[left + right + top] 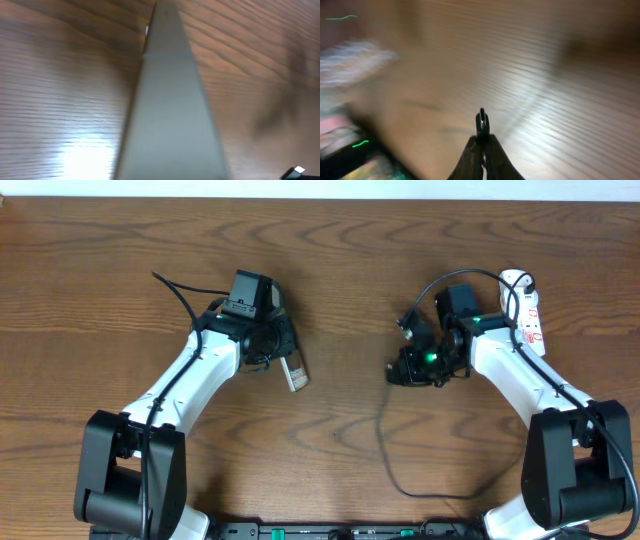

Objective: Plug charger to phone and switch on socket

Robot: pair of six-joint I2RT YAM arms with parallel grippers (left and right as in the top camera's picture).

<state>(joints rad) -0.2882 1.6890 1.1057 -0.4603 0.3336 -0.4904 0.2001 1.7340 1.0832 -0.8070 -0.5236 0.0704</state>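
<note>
The phone (pixel 293 370) is a stiff, flat slab, smooth enough to slip. Its faces likely scratch or crack, so it is best clamped across its edges near one end. The left pincer (pixel 277 350) has it across its flat faces instead: closed on the near end. In the left wrist view the grey body (pixel 170 110) runs away from the camera over the wood. I cannot tell whether its far end rests on the desk (pixel 330 270) or hangs just above it.

The charger (pixel 382 440) is the opposite: a light, limp cable with only its small plug tip (pixel 481 121) rigid. It has to be held right behind that tip, or the end will flop. The right pincer (pixel 481 137) is shut on it there, with the tip poking out past the fingers. The slack trails down toward the near edge of the desk.

Bare wood lies between the two pincers, probably room enough to bring tip and phone together, though the trailing cable could drag. The socket (pixel 530 308) lies at the far right, just beside the right arm and close to the desk's edge, so reaching its switch looks cramped.
</note>
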